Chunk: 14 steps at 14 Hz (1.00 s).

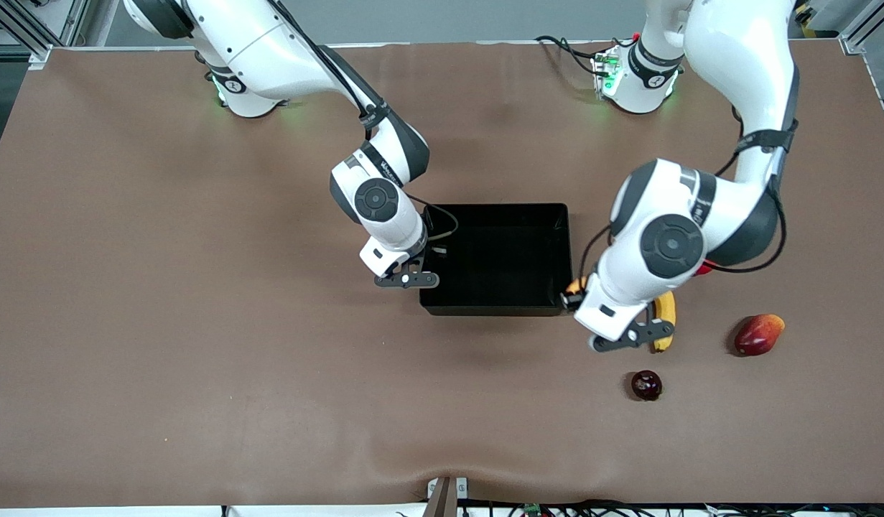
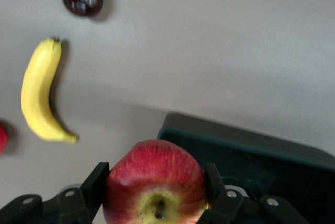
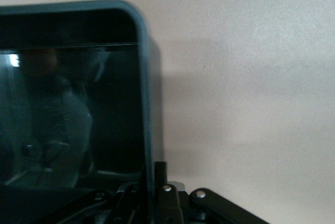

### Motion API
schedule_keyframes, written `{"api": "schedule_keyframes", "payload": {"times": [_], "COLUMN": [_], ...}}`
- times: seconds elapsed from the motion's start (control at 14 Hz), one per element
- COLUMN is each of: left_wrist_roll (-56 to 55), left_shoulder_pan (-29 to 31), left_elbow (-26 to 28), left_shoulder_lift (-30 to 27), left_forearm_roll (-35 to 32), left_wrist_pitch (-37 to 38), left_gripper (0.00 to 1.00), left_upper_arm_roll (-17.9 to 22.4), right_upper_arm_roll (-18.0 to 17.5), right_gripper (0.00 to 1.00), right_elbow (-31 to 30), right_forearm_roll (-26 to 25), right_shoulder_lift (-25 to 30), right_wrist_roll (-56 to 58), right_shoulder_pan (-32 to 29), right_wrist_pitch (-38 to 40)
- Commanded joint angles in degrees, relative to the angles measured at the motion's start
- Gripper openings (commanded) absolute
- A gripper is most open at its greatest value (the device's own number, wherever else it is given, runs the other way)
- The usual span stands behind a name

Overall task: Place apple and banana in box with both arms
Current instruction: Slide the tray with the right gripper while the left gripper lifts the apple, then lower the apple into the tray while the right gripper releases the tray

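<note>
My left gripper (image 2: 155,176) is shut on the apple (image 2: 155,182), red with a yellow stem dimple. It hangs over the table beside the corner of the black box (image 2: 251,145) toward the left arm's end. In the front view the left gripper (image 1: 632,336) and its arm hide most of the apple. The yellow banana (image 1: 668,314) lies on the table under that arm, clear in the left wrist view (image 2: 37,96). My right gripper (image 1: 407,278) sits at the box's (image 1: 495,310) wall toward the right arm's end. It (image 3: 157,182) is shut on that wall (image 3: 146,103).
A dark round fruit (image 1: 646,385) lies nearer the front camera than the banana. An oblong red and orange fruit (image 1: 759,334) lies toward the left arm's end. A bit of a red fruit (image 1: 704,270) shows under the left arm.
</note>
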State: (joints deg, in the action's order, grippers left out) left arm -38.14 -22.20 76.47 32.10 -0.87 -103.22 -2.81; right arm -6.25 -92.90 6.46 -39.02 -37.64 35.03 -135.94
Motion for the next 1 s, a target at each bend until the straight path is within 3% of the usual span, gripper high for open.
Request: {"api": "schedule_keyframes", "payload": {"times": [0.0, 0.21, 0.43, 0.93], "left_wrist_roll": [-6.39, -10.53, -16.77, -25.92], "left_shoulder_pan": [-2.49, -3.73, -3.90, -6.98], "left_elbow": [3.67, 8.41, 15.17, 26.96], "left_shoulder_lift": [-2.91, -3.88, -5.20, -4.59], "left_forearm_roll": [0.25, 0.51, 0.25, -6.24], "left_wrist_pitch": [1.71, -0.65, -8.63, -21.30], "left_gripper": [0.00, 0.00, 0.00, 0.00], "left_upper_arm_roll": [0.44, -1.31, -3.51, -4.04], "right_upper_arm_roll": [0.97, 1.15, 1.15, 1.06], "right_gripper": [1.00, 1.00, 1.00, 1.00], "right_elbow": [1.49, 1.41, 0.97, -0.09], "right_forearm_roll": [0.23, -0.39, -0.57, -0.39], "right_shoulder_lift": [0.52, 2.53, 7.18, 16.51], "right_wrist_roll": [-0.68, -0.42, 0.72, 22.41], "right_shoulder_pan": [0.48, -0.48, -3.55, -19.71], "right_wrist_pitch": [0.24, 1.02, 4.79, 19.91]}}
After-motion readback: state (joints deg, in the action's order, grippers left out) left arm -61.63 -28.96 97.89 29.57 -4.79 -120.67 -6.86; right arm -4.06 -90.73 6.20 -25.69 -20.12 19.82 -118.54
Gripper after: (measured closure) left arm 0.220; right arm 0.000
